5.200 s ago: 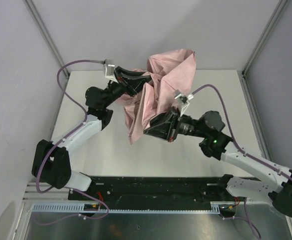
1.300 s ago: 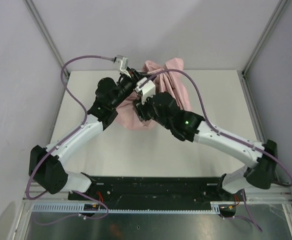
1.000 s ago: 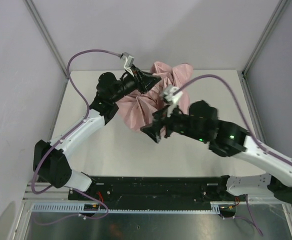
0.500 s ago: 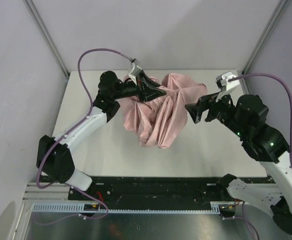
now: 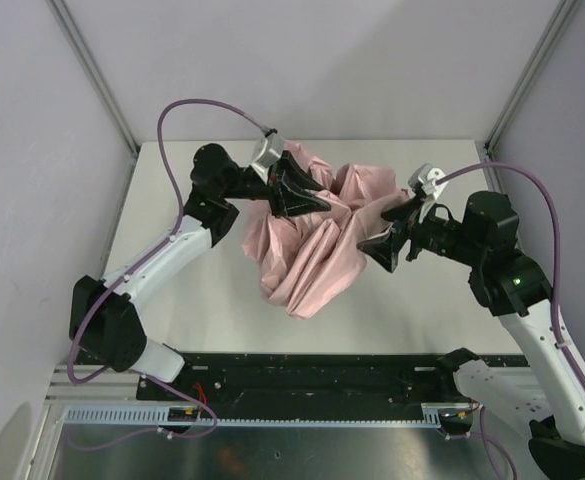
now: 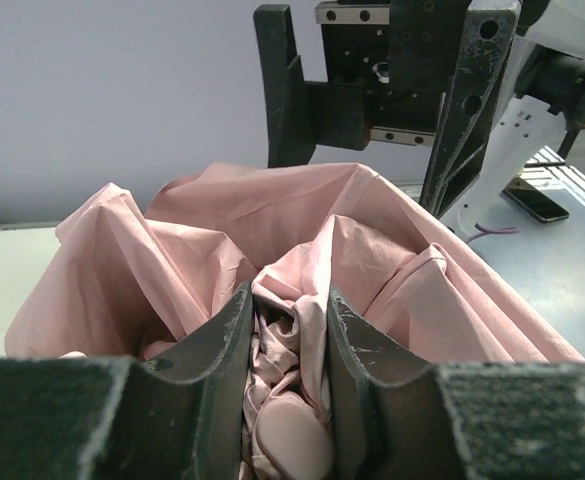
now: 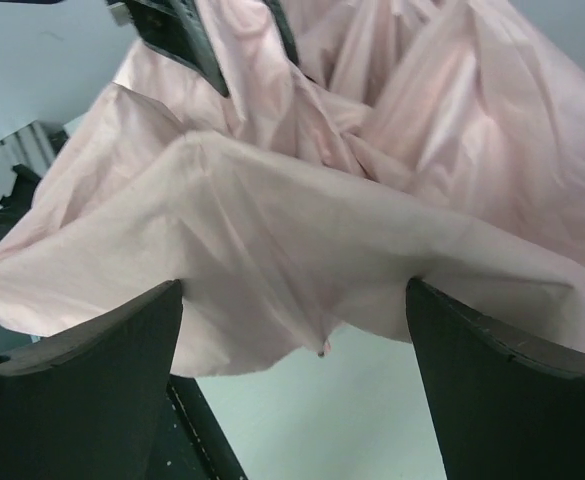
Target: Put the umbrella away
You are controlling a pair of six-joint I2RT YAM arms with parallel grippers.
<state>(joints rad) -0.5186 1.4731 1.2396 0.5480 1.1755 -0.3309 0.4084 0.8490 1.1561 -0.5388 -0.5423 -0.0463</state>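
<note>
Right gripper (image 5: 375, 250) back in, now at the edge of the umbrella (image 5: 302, 265).

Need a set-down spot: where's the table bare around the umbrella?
Bare: near strip of table between umbrella and base rail; far-left corner beside left arm. Crowded: centre, left gripper shut on fabric, right gripper open beside it.

White table (image 5: 372, 310) filled the centre, evenly lit, no hard shadows. Plain pale grey back wall (image 5: 312, 60) at 12 o'clock, left wall (image 5: 22, 200) at 9, right wall (image 5: 572, 150) at 3. Aluminium posts rose at 11 (image 5: 92, 75) and 1 (image 5: 532, 75). Black base rail (image 5: 312, 370) and slotted cable duct (image 5: 252, 415) at 6, above a metal sheet (image 5: 322, 450).
</note>
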